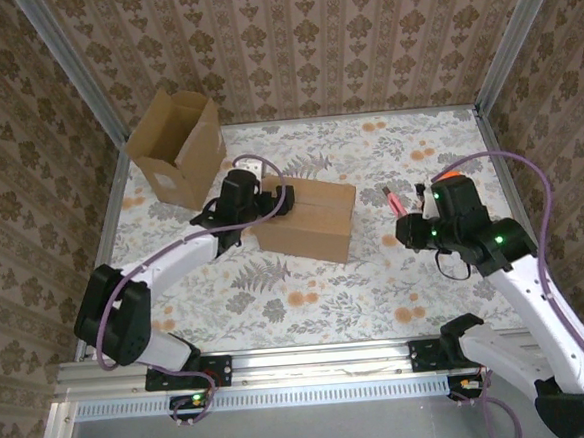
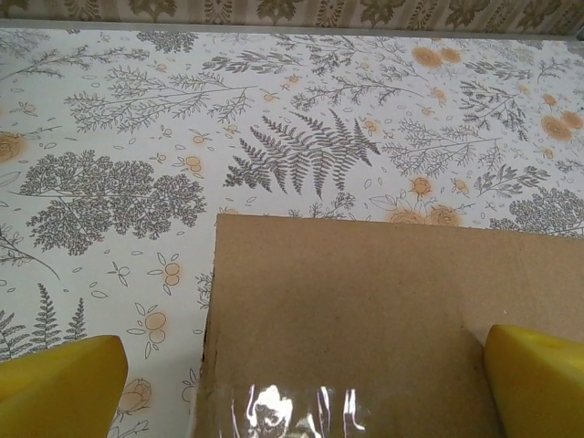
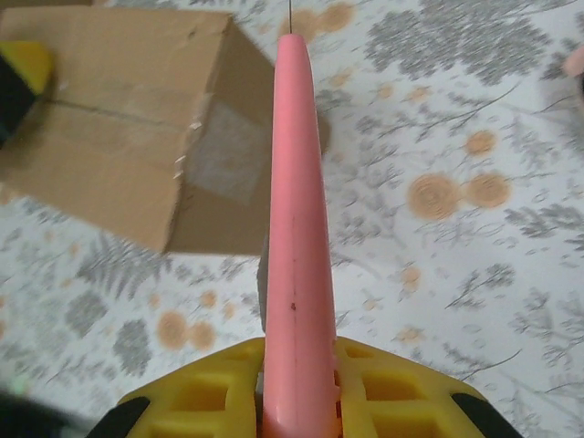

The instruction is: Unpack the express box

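L gripper (image 1: 271, 202) jaws spread fully wide over the left end of the taped box (image 1: 309, 218), yellow fingers (image 2: 59, 383) holding nothing. R gripper (image 3: 297, 365) is clamped on a pink blade-like tool (image 3: 294, 182), tip fwd, off the box's right side and apart from it. Box lies mid-table (image 1: 397, 292) on floral cloth; open carton (image 1: 177, 147) stands back-left.
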Controlling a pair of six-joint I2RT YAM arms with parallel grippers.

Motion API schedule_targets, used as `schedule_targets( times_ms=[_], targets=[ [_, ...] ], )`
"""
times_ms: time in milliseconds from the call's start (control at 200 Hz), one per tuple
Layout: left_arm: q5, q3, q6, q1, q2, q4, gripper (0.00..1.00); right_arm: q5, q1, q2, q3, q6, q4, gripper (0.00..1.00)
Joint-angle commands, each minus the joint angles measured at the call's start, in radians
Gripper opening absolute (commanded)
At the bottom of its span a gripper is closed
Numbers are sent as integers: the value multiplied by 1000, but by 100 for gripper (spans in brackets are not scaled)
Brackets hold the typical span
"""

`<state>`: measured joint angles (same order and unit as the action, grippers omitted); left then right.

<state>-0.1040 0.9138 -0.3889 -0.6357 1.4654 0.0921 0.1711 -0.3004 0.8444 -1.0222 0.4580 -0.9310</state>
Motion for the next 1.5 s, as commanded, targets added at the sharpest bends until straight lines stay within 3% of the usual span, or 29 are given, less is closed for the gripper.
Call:
schedule_targets(
  times_ms=[0,140,665,1495],
  targets=[
    [-72,-66,-1,-31,6,-63,100,190,21,-45,26,-23,-59,0],
    [-101,-99,-12,-39,10,-45,100,277,40,-63,67,18,-24,0],
    [-125,-122,-12,-54,21,-47,100,305,39,-64,195,233,266,0],
    [-124,-122,-14,-56,18,-56,100,279,5,12,197,246,312,0]
  ],
)
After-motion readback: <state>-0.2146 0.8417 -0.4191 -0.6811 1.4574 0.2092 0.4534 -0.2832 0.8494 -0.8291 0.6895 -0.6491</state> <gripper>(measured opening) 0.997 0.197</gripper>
